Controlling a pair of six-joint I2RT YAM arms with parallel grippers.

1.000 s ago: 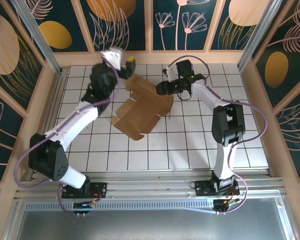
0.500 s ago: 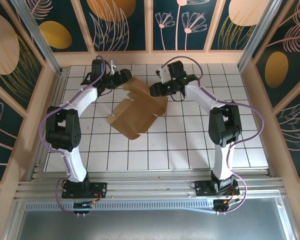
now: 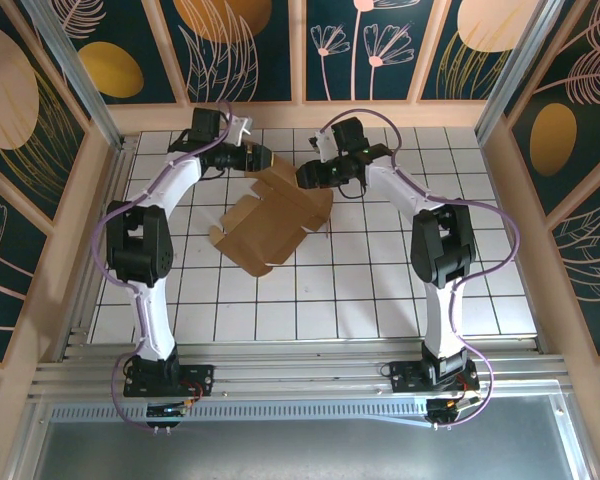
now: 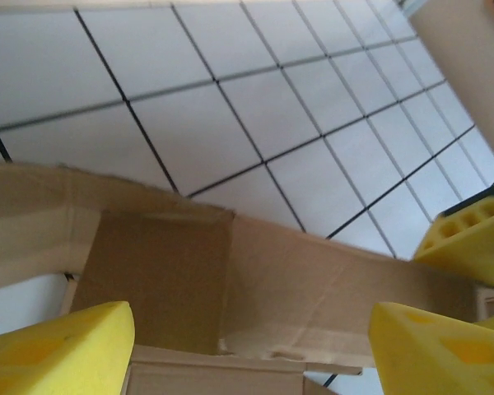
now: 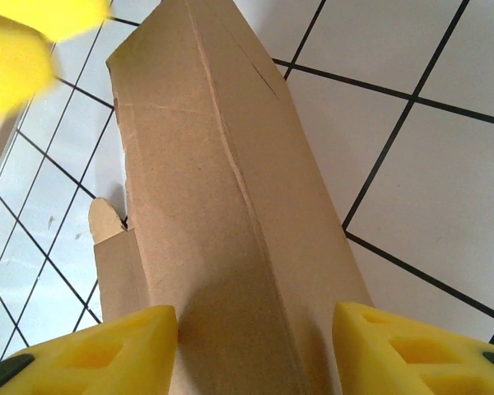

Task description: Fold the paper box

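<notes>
Find the paper box (image 3: 275, 212) on the white tiled table (image 3: 380, 280), in the far middle, partly opened out, with flaps raised at the far end. See plain brown card, creased and unprinted.

Note the left claw (image 3: 264, 158) at the box's far-left corner and the right claw (image 3: 306, 177) at its far-right edge, near each other across the raised end.

From the left wrist: log the left claw (image 4: 247, 354) spread wide, yellow fingers (image 4: 58, 354) on either side of a card wall, no pinch visible. Spot one yellow finger of the right claw (image 4: 465, 243) just past that wall, at the right edge of the view.

From the right wrist: log the right claw (image 5: 255, 346) roughly half apart, with a long creased panel of the box (image 5: 222, 206) running up between the fingers and filling the gap. Cannot tell whether pinching that panel or only straddling it.
</notes>
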